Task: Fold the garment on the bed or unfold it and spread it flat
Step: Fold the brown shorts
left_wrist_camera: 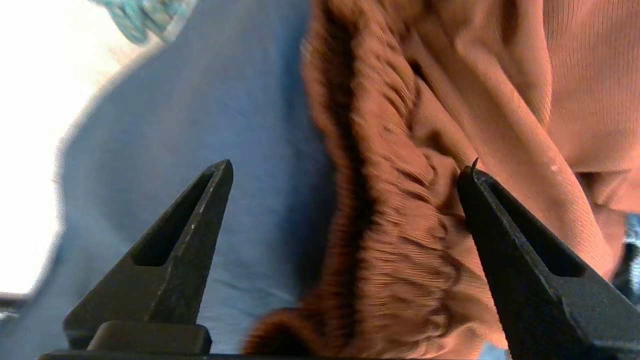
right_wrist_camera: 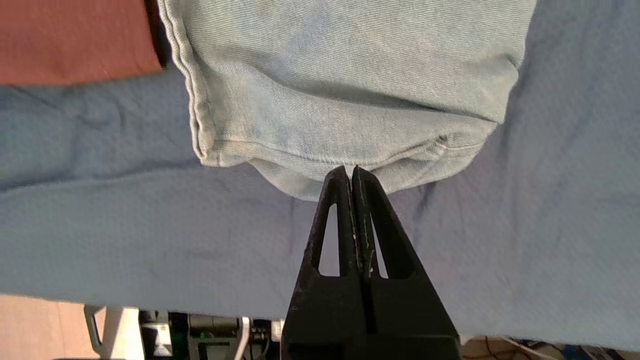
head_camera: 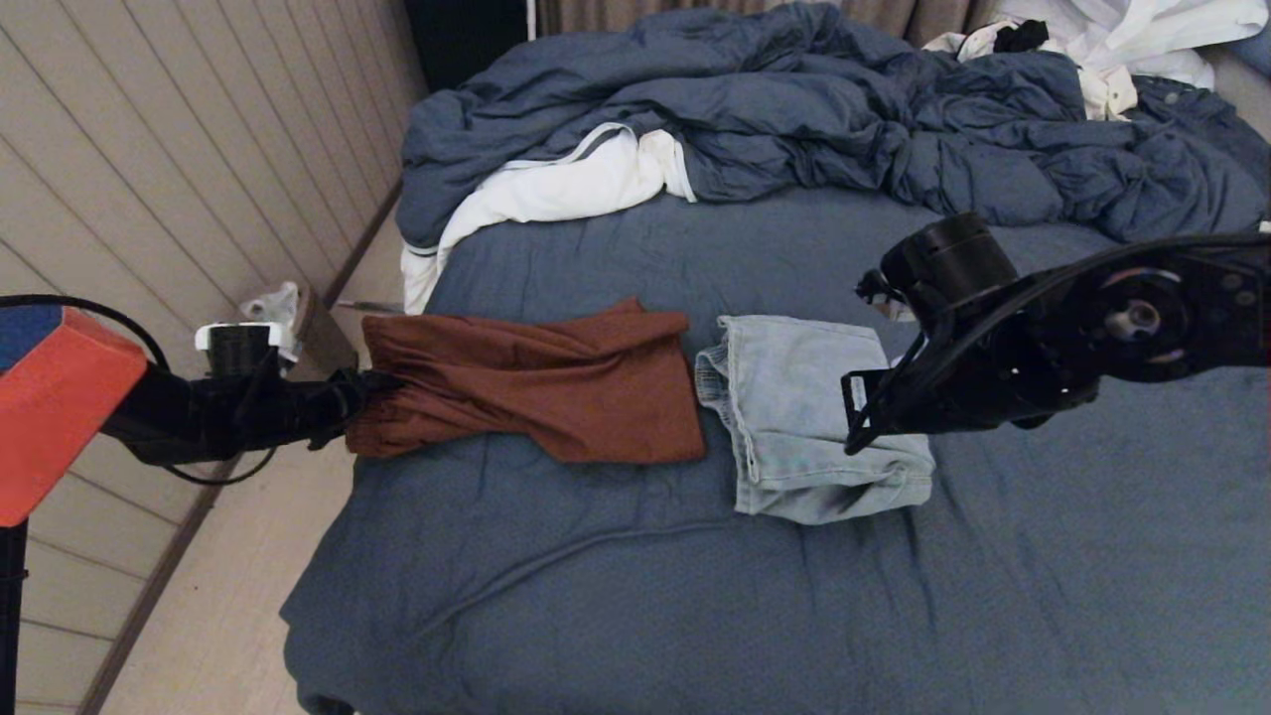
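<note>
A rust-brown garment (head_camera: 536, 382) lies crumpled lengthwise on the bed (head_camera: 635, 596), near its left edge. My left gripper (head_camera: 362, 392) is at the garment's left end and is open. In the left wrist view the gathered waistband (left_wrist_camera: 400, 225) sits between the spread fingers of the left gripper (left_wrist_camera: 347, 167), nearer one finger (left_wrist_camera: 505, 235); nothing is pinched. Folded light-blue denim shorts (head_camera: 794, 417) lie to the right of the brown garment. My right gripper (head_camera: 852, 445) hovers over their right side, shut and empty. In the right wrist view its tips (right_wrist_camera: 352, 169) stand over the shorts' hem (right_wrist_camera: 350, 75).
A rumpled blue duvet (head_camera: 794, 109) and white linens (head_camera: 556, 189) cover the back of the bed. More white cloth (head_camera: 1122, 40) lies at the back right. The floor (head_camera: 199, 596) and a panelled wall (head_camera: 149, 149) run along the bed's left edge.
</note>
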`<state>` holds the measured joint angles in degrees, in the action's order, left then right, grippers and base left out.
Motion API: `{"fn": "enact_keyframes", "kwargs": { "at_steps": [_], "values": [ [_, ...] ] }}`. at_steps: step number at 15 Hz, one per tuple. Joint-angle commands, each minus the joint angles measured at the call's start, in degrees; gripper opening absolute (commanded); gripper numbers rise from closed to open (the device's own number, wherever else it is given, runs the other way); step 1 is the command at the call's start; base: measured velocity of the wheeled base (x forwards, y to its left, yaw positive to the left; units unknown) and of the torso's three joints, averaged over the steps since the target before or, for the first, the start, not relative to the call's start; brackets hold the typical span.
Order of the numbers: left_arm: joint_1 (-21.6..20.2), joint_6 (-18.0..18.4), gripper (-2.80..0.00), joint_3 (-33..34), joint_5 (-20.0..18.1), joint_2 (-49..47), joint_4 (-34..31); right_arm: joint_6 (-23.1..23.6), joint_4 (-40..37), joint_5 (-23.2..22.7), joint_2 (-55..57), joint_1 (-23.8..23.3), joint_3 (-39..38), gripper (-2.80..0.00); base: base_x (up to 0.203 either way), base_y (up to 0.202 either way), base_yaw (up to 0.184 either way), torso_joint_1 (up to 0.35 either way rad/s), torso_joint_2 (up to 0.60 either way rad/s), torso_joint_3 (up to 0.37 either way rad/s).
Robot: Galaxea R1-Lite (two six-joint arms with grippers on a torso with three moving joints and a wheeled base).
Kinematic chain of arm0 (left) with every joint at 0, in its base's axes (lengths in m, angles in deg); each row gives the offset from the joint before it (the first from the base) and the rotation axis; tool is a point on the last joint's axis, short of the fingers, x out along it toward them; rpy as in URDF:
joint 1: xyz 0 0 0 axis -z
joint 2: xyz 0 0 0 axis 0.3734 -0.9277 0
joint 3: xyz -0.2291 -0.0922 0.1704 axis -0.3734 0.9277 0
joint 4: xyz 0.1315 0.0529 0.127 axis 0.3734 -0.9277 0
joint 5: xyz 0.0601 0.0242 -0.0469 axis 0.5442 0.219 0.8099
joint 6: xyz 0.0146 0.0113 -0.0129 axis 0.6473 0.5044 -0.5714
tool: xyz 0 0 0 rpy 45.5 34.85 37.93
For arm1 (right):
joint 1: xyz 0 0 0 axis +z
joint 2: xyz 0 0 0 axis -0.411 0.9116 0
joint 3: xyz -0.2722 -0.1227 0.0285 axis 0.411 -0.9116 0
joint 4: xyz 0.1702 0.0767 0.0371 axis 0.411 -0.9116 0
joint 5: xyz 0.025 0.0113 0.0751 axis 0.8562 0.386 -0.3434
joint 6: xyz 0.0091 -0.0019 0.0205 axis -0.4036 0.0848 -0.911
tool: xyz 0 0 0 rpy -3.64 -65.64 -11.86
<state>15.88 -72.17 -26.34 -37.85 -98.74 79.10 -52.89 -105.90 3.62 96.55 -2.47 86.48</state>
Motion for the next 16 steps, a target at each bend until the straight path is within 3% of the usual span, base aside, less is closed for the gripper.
{"fn": "enact_keyframes", "kwargs": {
  "at_steps": [1, 2, 10, 16],
  "values": [
    [1.2, -0.7, 0.00, 0.0, 0.0, -0.4, 0.2, 0.0, 0.9, 0.1, 0.7, -0.1, -0.7, -2.80, 0.000, 0.000, 0.000, 0.000, 0.00, 0.000],
    [1.4, -0.7, -2.80, 0.2, 0.0, -0.4, 0.2, 0.0, 1.0, 0.1, 0.7, -0.1, -0.7, -2.80, 0.000, 0.000, 0.000, 0.000, 0.00, 0.000],
    [1.5, -0.9, -2.80, 1.5, 0.0, 2.6, 0.3, 0.0, 1.2, -0.3, 0.3, -0.5, -0.7, -2.80, 0.000, 0.000, 0.000, 0.000, 0.00, 0.000],
    [1.5, -0.6, -2.80, 9.4, 0.2, 13.5, 0.1, 0.0, 1.2, -3.6, -0.8, -2.3, -1.3, -2.80, 0.000, 0.000, 0.000, 0.000, 0.00, 0.000]
  ]
}}
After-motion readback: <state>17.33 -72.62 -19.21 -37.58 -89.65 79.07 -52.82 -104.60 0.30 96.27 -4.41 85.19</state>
